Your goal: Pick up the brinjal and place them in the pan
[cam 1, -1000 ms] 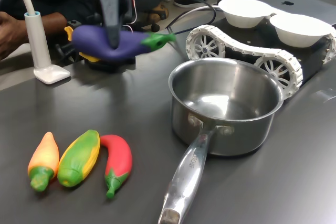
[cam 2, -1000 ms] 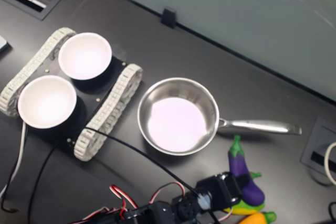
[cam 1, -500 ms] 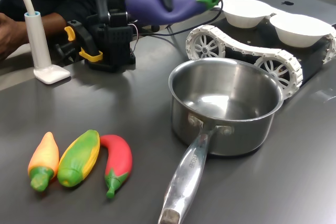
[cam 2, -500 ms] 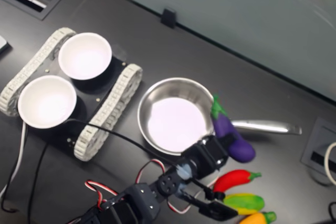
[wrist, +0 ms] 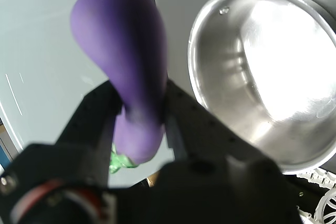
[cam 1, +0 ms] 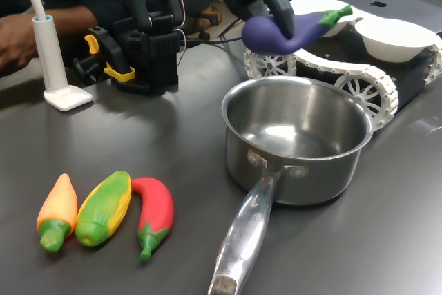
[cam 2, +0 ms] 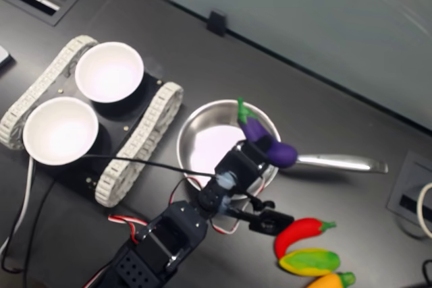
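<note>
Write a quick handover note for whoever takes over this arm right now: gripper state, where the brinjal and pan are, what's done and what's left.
Gripper: jaws shut on the brinjal, holding it in the air; the grip shows clearly in the wrist view.
Brinjal: in the second exterior view it hangs over the pan's rim on the handle side, green stem pointing away from the arm.
Pan: empty, upright on the table, handle pointing toward the first exterior view's camera.
Done: brinjal picked up and carried to the pan.
Left: lower it into the pan, open the jaws, pull the arm back.
</note>
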Action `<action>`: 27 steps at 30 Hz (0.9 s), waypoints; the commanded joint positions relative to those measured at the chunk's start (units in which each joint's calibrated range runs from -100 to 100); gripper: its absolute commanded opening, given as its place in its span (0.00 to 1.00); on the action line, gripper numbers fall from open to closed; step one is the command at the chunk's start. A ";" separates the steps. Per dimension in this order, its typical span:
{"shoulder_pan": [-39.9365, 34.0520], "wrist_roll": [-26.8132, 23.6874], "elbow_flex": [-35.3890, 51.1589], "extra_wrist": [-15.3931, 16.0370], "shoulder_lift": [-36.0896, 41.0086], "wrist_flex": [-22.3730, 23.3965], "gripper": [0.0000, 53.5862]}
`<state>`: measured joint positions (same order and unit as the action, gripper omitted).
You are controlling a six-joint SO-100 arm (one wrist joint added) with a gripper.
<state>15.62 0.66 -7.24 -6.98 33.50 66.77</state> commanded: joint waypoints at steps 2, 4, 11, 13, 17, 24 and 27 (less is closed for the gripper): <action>-2.09 0.78 3.47 0.42 -0.73 -3.95 0.00; -3.01 0.88 2.83 0.42 -1.32 -3.95 0.00; -5.64 0.68 2.29 0.42 -4.86 -4.04 0.00; -6.10 0.63 1.83 0.42 -5.88 -4.63 0.00; -6.91 0.59 0.56 0.42 -7.23 -5.23 0.00; -8.63 0.54 -2.16 0.26 -7.90 -5.83 0.00; -9.66 0.49 -2.89 0.17 -8.32 -5.91 0.00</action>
<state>7.26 1.05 -11.67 -6.98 24.33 64.30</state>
